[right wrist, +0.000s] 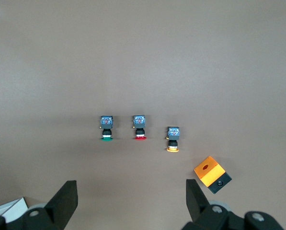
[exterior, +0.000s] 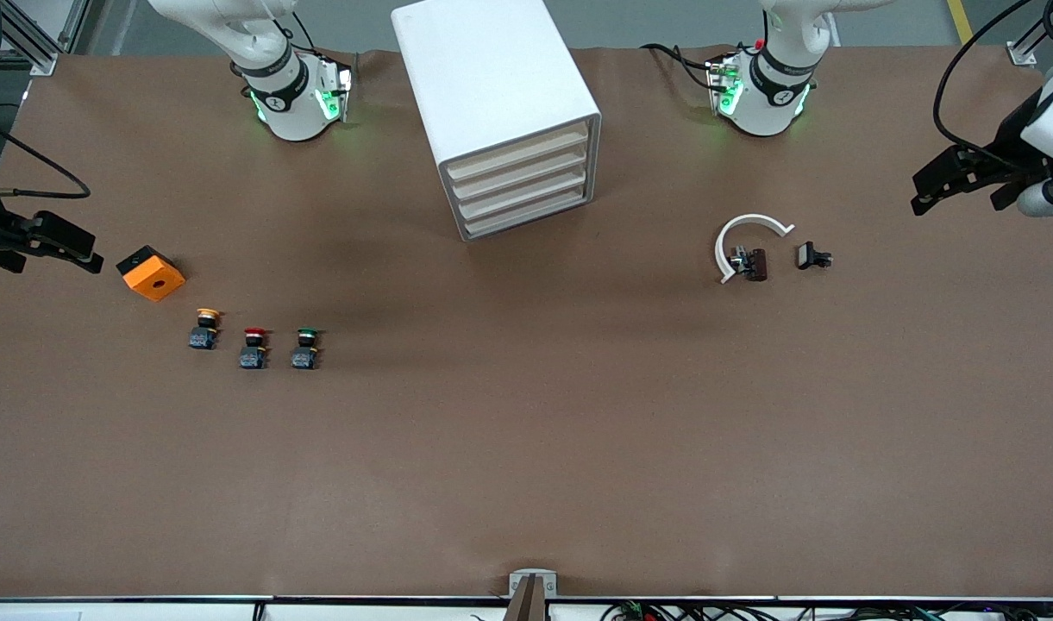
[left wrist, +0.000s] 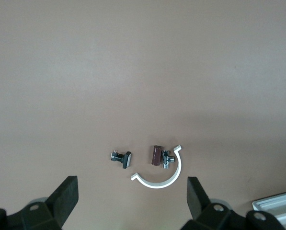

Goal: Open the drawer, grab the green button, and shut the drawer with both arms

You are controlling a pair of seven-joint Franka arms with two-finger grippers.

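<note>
The drawer [exterior: 526,214] is one of the lower two of four in a white cabinet [exterior: 500,112] that stands mid-worktop between the two arm bases. All four cream fronts sit flush and shut.

The green button [exterior: 305,348] [right wrist: 106,128] is out on the brown worktop [exterior: 526,448]. In the front view it lies between 7 and 8 o'clock from the cabinet and well apart from it. It ends a short row of three. A red button [exterior: 253,348] is just beside it at 9 o'clock, and a yellow button [exterior: 204,329] lies past that, slightly farther from the front camera. None of the three touch. An orange box [exterior: 151,272] sits near the yellow button at about 10 o'clock.

At about 4 o'clock from the cabinet lies a white half ring [exterior: 746,237]. A brown part [exterior: 755,264] lies at the ring's open side and a small black part [exterior: 812,256] is near it at 3 o'clock.

The right gripper [exterior: 90,257] [right wrist: 131,201] hangs over the right arm's end of the worktop, fingers spread and holding nothing. The left gripper [exterior: 923,194] [left wrist: 131,199] hangs over the left arm's end, also spread and empty.
</note>
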